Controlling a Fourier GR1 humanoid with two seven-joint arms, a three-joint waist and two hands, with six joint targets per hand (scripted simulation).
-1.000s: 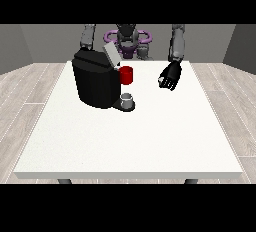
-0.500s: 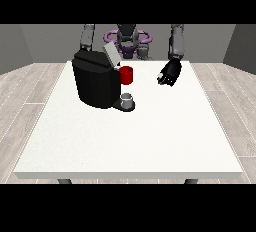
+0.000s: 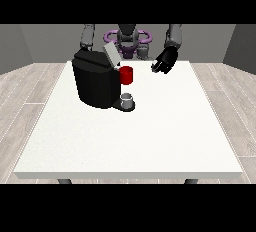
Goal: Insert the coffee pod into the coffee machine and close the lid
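Front view. The black coffee machine [image 3: 96, 82] is taken as landmark; it stands on the white worktop [image 3: 150, 141], towards the far edge and at the view's left of centre. Its grey lid [image 3: 111, 55] is seen raised and tilted, hinged at the machine's top on the side nearer the view's right. A red thing at the machine [image 3: 126, 75] is seen just beside the machine's upper front, at the view's right of it. Below that red thing, a small grey thing [image 3: 128, 99] sits on the machine's low base; whether it is the coffee pod cannot be told.

The hand at the view's right [image 3: 164, 62] is held above the worktop, well to the view's right of the machine and near the far edge, apart from the lid and the red thing. Its fingers are seen curled downward; nothing is visibly held in them.

The other hand is hidden behind the machine; only its grey upper arm [image 3: 88, 36] is seen above the machine's top, so its state cannot be told.
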